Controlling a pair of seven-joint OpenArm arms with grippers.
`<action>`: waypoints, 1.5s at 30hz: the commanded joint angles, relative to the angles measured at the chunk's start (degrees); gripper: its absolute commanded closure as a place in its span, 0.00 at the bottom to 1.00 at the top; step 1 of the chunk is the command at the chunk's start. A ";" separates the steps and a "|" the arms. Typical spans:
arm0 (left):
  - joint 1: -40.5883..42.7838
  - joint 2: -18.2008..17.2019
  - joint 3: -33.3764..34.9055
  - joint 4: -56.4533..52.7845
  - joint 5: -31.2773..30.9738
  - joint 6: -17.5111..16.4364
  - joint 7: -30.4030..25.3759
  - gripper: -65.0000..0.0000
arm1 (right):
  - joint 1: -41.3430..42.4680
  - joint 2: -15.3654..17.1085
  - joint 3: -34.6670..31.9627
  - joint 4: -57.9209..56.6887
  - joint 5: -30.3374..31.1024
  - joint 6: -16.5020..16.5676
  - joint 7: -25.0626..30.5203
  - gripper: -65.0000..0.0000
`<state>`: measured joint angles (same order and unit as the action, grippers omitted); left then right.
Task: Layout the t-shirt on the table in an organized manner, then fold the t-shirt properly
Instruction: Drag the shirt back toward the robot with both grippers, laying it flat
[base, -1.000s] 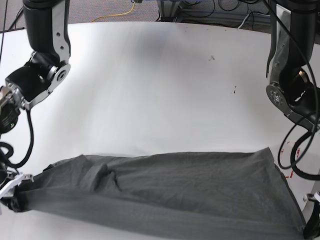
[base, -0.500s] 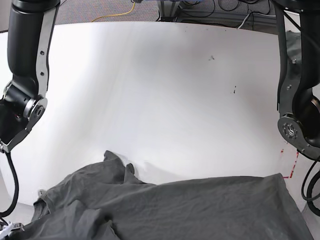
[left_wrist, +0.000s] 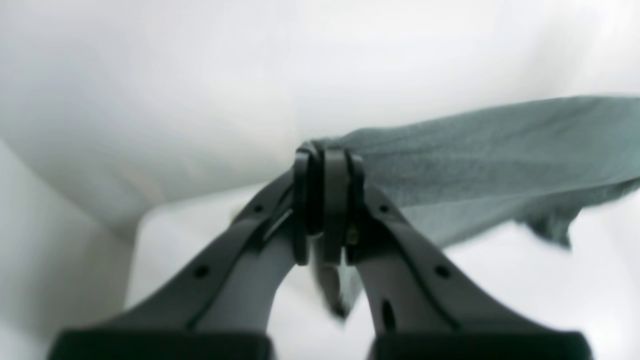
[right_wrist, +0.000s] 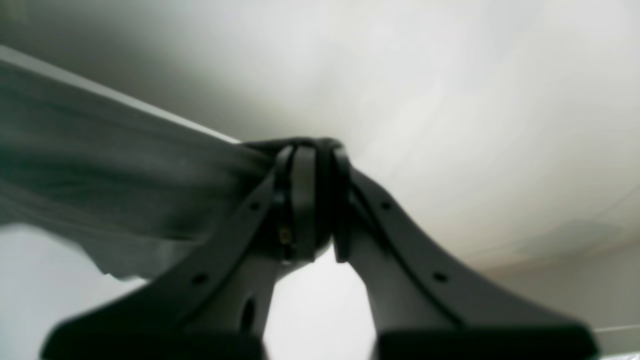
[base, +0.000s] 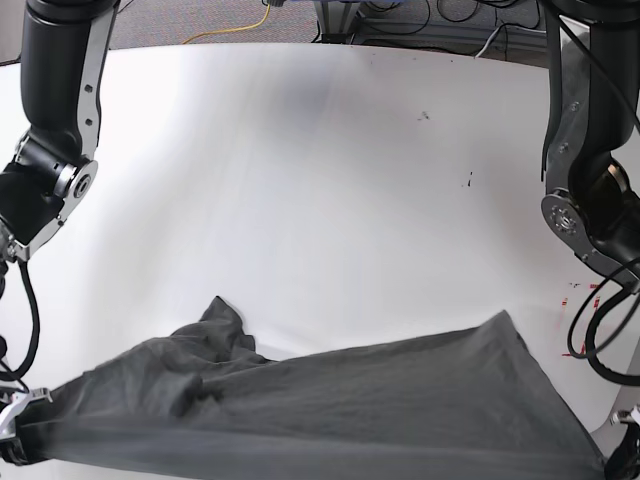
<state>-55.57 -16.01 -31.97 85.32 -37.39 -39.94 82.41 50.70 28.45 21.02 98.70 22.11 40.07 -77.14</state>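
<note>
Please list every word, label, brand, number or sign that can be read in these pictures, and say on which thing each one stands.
None: no readable text appears in any view.
Dark charcoal cloth t-shirt: plain, no print or label visible.
Glossy white table: only small dark scuffs and red tape marks, no letters.
Left gripper and right gripper: black, blurred, no markings legible; both are clamped on the shirt.

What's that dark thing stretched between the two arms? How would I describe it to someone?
Start at the glossy white table and look to its near edge. There a dark charcoal t-shirt hangs stretched, pinched at one end by the left gripper and at the other by the right gripper. It is the only cloth there, wrinkled and unprinted.
</note>
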 joint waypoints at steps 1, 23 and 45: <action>1.02 -1.70 -1.13 0.79 -2.66 -0.06 -2.41 1.00 | -1.51 1.14 1.71 3.85 -0.17 -0.07 0.35 0.93; 37.68 -2.85 -6.67 15.03 -7.05 -0.06 -2.41 1.00 | -42.48 -8.36 12.08 17.22 5.89 -0.07 0.26 0.93; 70.38 -4.52 -17.05 20.13 -19.98 -0.06 -2.41 1.00 | -67.36 -10.29 13.05 17.74 17.94 -0.07 -0.79 0.93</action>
<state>13.69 -18.83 -47.92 104.42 -55.70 -39.97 81.28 -15.70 17.19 33.67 115.28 38.61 40.07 -78.70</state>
